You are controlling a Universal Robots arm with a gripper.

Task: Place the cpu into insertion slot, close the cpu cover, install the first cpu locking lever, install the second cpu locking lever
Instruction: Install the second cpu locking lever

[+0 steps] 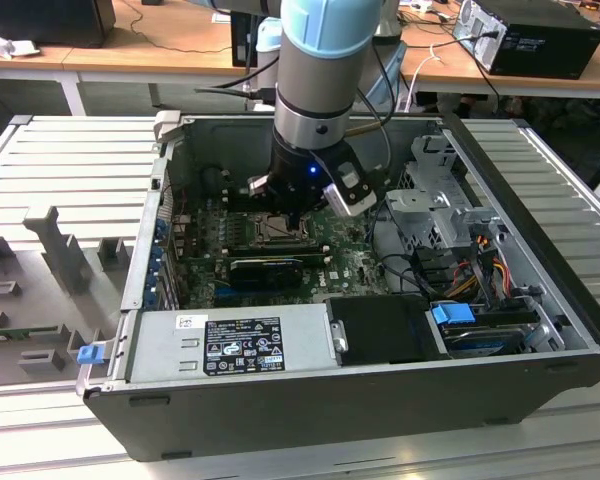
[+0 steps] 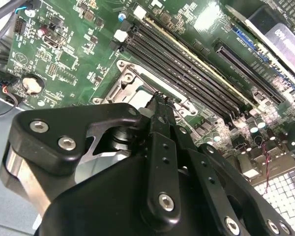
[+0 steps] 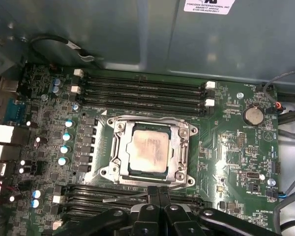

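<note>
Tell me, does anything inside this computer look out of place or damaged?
Nothing looks broken. The cpu sits square under the cpu cover, though its metal face looks blotchy. One thin wire lever slants away from the socket's edge, seemingly unlatched, right by the closed fingers.

the exterior view looks down from high and in front onto the open computer case (image 1: pixel 310 400), taking in the arm's lower end. both wrist views sit close above the motherboard (image 3: pixel 226 147), one nearly straight down, one steeply slanted, sharing the insertion slot (image 3: pixel 147 153) and claw (image 3: pixel 159 196).
</note>
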